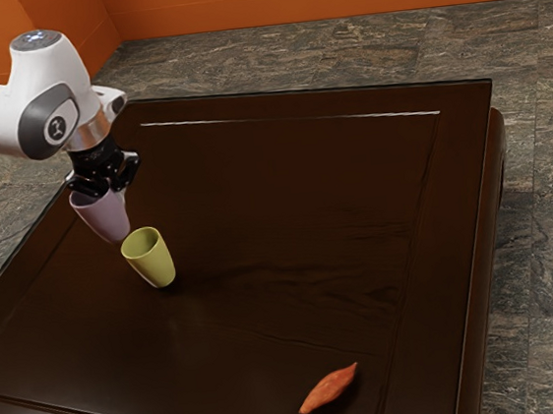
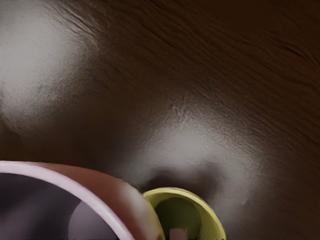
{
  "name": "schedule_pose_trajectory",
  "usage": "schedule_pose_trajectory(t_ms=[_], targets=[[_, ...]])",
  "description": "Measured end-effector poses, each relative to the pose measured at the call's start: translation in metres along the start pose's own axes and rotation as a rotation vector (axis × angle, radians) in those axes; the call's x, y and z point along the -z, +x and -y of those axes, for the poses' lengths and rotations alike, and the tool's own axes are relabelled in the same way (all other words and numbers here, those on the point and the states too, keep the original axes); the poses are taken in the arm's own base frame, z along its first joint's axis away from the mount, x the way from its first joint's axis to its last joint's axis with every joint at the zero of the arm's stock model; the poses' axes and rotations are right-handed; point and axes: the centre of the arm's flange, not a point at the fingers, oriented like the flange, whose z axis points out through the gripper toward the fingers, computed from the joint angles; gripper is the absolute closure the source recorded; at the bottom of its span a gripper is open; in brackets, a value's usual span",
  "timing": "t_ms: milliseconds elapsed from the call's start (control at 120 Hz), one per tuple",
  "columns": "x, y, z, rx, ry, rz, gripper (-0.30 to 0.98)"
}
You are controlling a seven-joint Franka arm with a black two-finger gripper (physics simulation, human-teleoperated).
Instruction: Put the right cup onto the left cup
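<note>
My gripper [image 1: 103,180] is at the left side of the table in the exterior view, pointing down and shut on the upper part of the pink cup [image 1: 105,217]. That cup leans and appears held above the tabletop, its lower end beside the yellow-green cup [image 1: 154,261], which stands upright with its mouth up. In the wrist view the pink cup [image 2: 132,202] looms large at the lower edge. Just beyond its wall is the smaller yellow-green cup [image 2: 172,191], its inside partly visible. The pink cup's inside is dark.
An orange-red, pointed object [image 1: 328,388] lies near the table's front edge, well away from both cups. The dark wooden table [image 1: 285,196] extends toward the exterior view's right, with stone-tiled floor around it and an orange wall behind.
</note>
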Motion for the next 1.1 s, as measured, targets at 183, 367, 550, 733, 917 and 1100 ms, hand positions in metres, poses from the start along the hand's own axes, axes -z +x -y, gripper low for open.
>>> schedule_pose_trajectory(t_ms=[183,367,550,733,917,1100], targets=[[-0.005,-0.006,-0.002,-0.016,0.021,0.017,0.76],[-0.008,-0.015,-0.013,-0.041,0.022,0.028,0.76],[-0.014,-0.015,-0.016,-0.043,0.023,0.035,0.76],[-0.016,-0.019,-0.025,-0.055,0.015,0.038,0.76],[-0.022,-0.023,-0.033,-0.063,0.010,0.043,0.76],[-0.023,-0.022,-0.032,-0.055,0.002,0.045,0.38]])
